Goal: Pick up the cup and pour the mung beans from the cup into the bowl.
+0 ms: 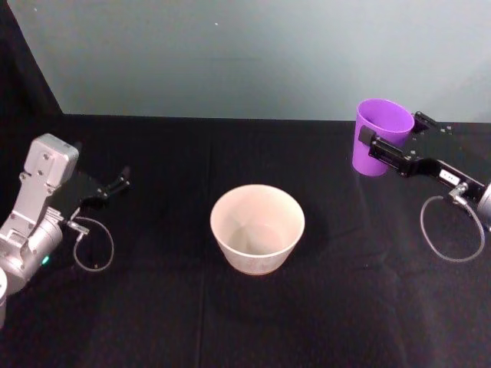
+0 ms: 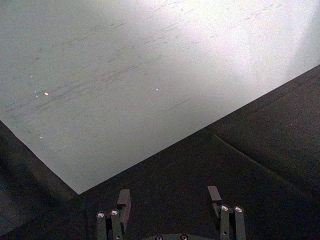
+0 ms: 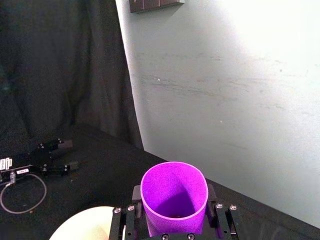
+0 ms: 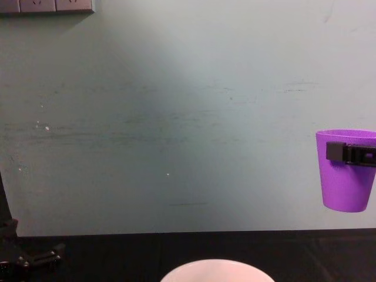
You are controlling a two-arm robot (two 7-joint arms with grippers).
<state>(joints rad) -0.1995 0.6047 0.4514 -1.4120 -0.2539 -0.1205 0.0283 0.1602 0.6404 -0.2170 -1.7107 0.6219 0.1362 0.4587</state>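
Between the fingers [image 1: 387,156] of my right gripper [image 1: 399,138], clamped near its rim, the cup [image 4: 346,188] hangs upright above the table [image 1: 153,307].
Bowl [image 1: 253,257] sits well apart toward centre; tipping too soon would, I judge, scatter beans short, and the smooth taper could slip. Left gripper [image 1: 115,184] rests open, empty.

Head view: mounted high, facing forward and down. It takes in the table [image 1: 153,330] at middle range, with the bowl [image 1: 258,228] near centre and the wall [image 1: 230,54] along the top.
Chest view: mounted low, near table level, facing the wall square-on. The bowl rim is cut by the bottom edge and the cup [image 4: 346,176] sits at the right edge.
Left wrist view: set just behind the left gripper [image 2: 169,192], facing across the table to the wall.
Right wrist view: set close behind the right gripper [image 3: 173,197], looking into the cup's mouth, with the wall beyond.
Shared: bowl and cup in head, chest and right wrist views; wall in all four.
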